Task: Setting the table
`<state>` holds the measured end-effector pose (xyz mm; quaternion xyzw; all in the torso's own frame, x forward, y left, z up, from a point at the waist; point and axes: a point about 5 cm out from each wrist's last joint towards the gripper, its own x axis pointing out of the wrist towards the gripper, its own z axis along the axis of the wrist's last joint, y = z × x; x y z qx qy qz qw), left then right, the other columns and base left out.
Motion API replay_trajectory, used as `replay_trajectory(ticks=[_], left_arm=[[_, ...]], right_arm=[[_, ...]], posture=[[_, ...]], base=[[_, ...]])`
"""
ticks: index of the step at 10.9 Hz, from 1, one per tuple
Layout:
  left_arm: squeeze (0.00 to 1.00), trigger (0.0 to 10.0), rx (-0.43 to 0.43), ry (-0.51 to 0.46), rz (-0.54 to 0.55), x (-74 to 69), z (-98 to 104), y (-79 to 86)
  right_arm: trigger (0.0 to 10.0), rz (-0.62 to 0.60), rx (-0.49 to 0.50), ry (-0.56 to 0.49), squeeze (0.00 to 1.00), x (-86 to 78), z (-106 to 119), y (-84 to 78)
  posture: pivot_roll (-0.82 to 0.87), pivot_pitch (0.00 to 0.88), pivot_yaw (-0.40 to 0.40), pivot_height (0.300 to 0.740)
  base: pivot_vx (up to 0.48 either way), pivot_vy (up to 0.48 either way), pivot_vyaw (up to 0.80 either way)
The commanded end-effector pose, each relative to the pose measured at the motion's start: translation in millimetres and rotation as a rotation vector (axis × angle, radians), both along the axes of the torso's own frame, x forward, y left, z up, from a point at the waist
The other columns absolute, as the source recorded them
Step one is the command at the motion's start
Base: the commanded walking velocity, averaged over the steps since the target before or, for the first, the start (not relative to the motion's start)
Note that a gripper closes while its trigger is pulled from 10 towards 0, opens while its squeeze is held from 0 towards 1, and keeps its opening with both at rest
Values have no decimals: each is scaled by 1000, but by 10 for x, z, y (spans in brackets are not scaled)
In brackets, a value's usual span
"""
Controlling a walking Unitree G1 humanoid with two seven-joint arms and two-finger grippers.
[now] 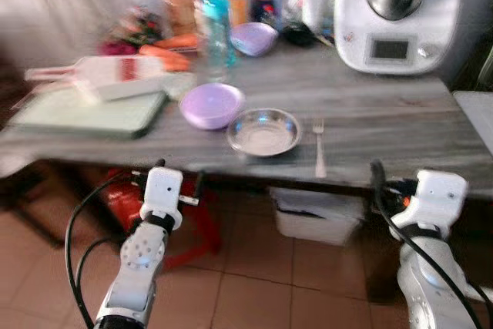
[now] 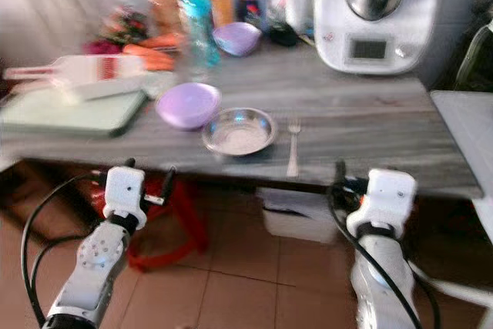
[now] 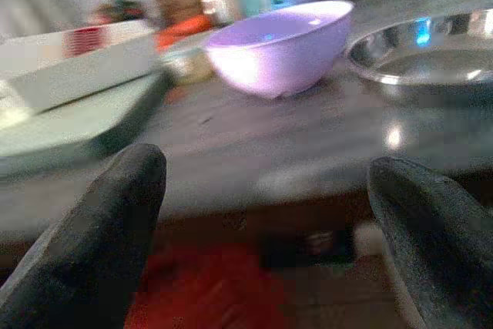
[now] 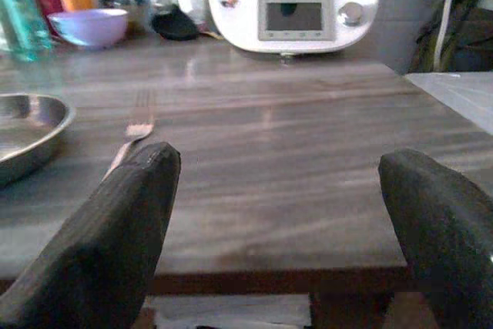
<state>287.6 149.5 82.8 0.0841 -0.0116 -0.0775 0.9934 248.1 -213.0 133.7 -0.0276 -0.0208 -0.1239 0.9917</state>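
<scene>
A steel plate (image 1: 263,131) lies near the front edge of the grey wooden table (image 1: 385,121). A fork (image 1: 319,148) lies just to its right, and a lilac bowl (image 1: 211,105) stands to its left. A second lilac bowl (image 1: 254,38) stands farther back. My left gripper (image 3: 269,213) is open, held just in front of the table edge, facing the near lilac bowl (image 3: 277,45). My right gripper (image 4: 281,229) is open at the table edge, to the right of the fork (image 4: 135,130). Neither holds anything.
A pale green cutting board (image 1: 88,110) with a white slicer (image 1: 100,75) lies at the left. Carrots (image 1: 166,50), a teal bottle (image 1: 216,30) and jars crowd the back. A white kitchen machine (image 1: 397,13) stands at back right. A white bin (image 1: 317,213) and a red object (image 1: 127,198) sit under the table.
</scene>
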Motion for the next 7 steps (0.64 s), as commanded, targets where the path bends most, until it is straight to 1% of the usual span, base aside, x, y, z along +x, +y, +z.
replay_trajectory(ticks=[1,7], left_arm=[[0,10000,18,20,7,-9,-34,35],[0,10000,18,20,7,-9,-34,35]], right_arm=[[10000,-9,18,1,0,-2,4,-3],[10000,-9,18,1,0,-2,4,-3]], posture=[[-14,0,83,740],[-14,0,83,740]], base=[[-352,0,0],[-352,0,0]])
